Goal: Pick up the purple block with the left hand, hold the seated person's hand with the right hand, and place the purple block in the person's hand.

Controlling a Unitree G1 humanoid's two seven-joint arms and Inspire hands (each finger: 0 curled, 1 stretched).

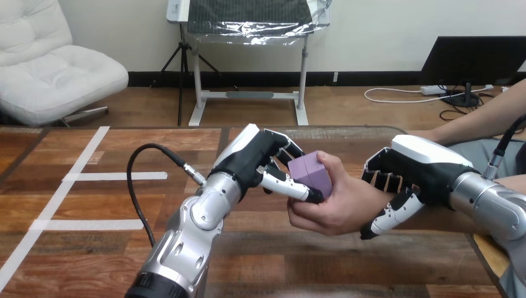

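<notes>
Left hand (257, 162) pinching purple block (312, 174) (thumb underneath), against person's hand (338, 205), right hand (412, 169) curled round person's wrist (371, 200)

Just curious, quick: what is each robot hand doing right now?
Left robot hand: pinching the block.
Right robot hand: curled round the person's wrist.

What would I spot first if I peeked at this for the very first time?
The purple block in the view's middle, pinched by the left robot hand while the person's hand cups it from the right. Next, the right robot hand, curled round the person's wrist at the right.
</notes>
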